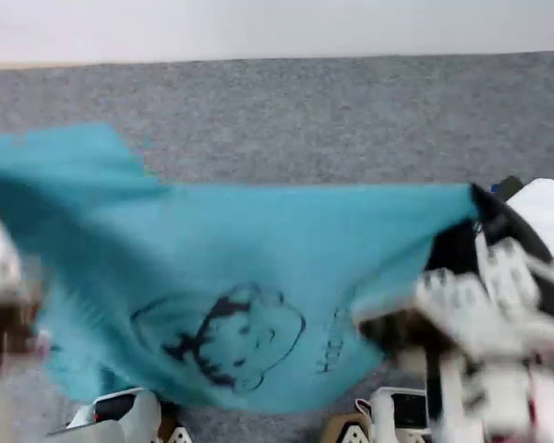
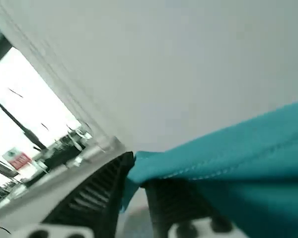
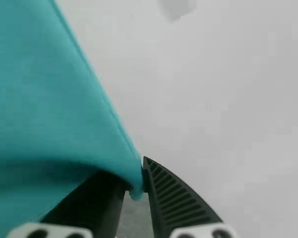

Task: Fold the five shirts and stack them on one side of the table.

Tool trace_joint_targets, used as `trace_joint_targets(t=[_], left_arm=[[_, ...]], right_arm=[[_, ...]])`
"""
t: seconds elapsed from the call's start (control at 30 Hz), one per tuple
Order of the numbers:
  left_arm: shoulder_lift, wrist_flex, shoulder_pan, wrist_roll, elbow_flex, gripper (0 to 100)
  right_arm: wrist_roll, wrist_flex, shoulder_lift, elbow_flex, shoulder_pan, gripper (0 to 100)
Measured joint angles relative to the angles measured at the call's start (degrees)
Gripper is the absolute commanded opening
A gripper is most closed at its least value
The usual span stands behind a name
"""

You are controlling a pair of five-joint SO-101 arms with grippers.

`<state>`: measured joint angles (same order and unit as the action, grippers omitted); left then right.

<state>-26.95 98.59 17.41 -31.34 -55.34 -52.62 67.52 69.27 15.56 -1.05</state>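
Observation:
A teal shirt [image 1: 240, 249] with a dark cartoon print hangs spread out in the air above the grey table [image 1: 305, 111], held by two corners. My right gripper [image 1: 478, 210] is shut on its right corner, and in the right wrist view the black fingers [image 3: 174, 198] pinch the teal hem [image 3: 39, 99] at the gripper's tip [image 3: 139, 179]. My left gripper [image 2: 135, 167] is shut on the other corner of the shirt [image 2: 238, 163], at the far left edge of the high view, where that arm [image 1: 0, 277] is blurred.
A white cloth item [image 1: 547, 214] lies at the table's right edge behind the right arm. The two arm bases [image 1: 120, 411] [image 1: 392, 411] stand at the near edge. Bare grey tabletop stretches behind the hanging shirt up to the pale wall.

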Motion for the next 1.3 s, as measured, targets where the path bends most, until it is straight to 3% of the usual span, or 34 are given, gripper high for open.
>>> trace_joint_targets(t=[0.2, 0.43, 0.6, 0.7, 0.8, 1.13, 1.3], left_arm=[[0.9, -16.3, -0.1, -0.2, 35.3, 1], [1.1, -50.5, -1.5, -4.8, 71.6, 1], [3.1, -72.4, -2.9, -9.3, 87.0, 1], [8.3, -81.7, -3.0, -10.4, 87.9, 1], [15.6, -86.0, -3.1, -10.5, 84.7, 1], [40.7, -87.2, -3.0, -10.5, 57.1, 1], [46.7, -86.3, -2.9, -10.9, 49.7, 1]], right_arm=[[-1.2, -19.2, -6.3, 20.3, 1.4, 1.0], [-5.3, -43.9, -20.2, 32.1, 2.6, 1.0], [-8.3, -61.4, -34.2, 32.3, 2.5, 1.0], [-9.6, -71.0, -42.9, 32.1, 2.5, 1.0], [-9.8, -76.4, -52.2, 27.0, 2.6, 1.0], [-10.1, -79.3, -79.8, -4.1, 4.7, 1.0], [-11.4, -79.3, -87.1, -11.4, 5.2, 1.0]])
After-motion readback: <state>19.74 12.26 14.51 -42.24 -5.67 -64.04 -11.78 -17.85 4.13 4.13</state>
